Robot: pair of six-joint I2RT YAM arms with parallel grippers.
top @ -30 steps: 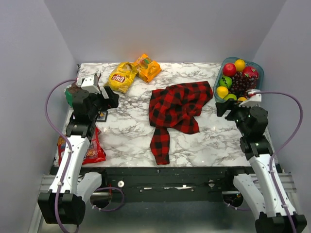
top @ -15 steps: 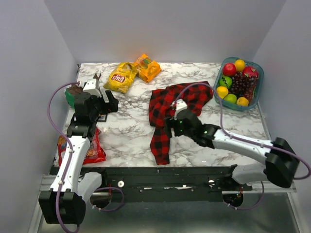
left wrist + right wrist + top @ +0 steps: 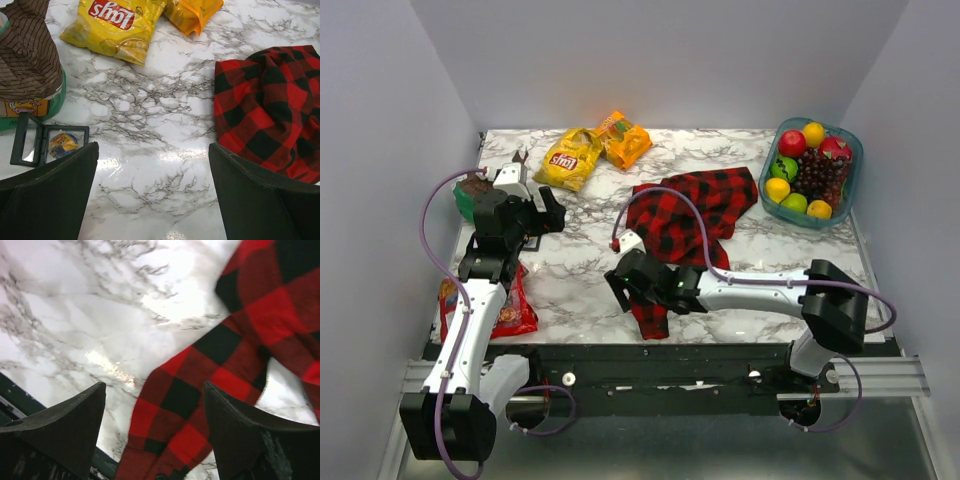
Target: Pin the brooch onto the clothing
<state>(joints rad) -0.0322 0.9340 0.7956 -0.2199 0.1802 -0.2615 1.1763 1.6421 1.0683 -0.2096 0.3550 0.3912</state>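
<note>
The red and black plaid shirt [image 3: 692, 212] lies crumpled right of the table's middle. One sleeve [image 3: 651, 300] trails toward the front edge. No white letters show on the shirt. My right gripper [image 3: 617, 285] is open and empty, low over the sleeve's cuff end; the right wrist view shows the sleeve [image 3: 200, 390] between its open fingers [image 3: 70, 425]. My left gripper [image 3: 552, 208] is open and empty at the left, above bare marble [image 3: 150, 165]. A small open dark case [image 3: 50, 145] holds a round disc [image 3: 63, 143]; I cannot tell if it is the brooch.
A yellow chips bag [image 3: 570, 158] and an orange bag [image 3: 622, 138] lie at the back. A bowl of fruit [image 3: 810, 170] stands at the back right. A green tub with brown striped cloth [image 3: 30, 55] and a red snack bag [image 3: 510, 308] are at the left.
My right arm has swung from beside the fruit bowl across the shirt and now reaches left over the sleeve near the front edge. The shirt has not moved. The left arm barely moved.
</note>
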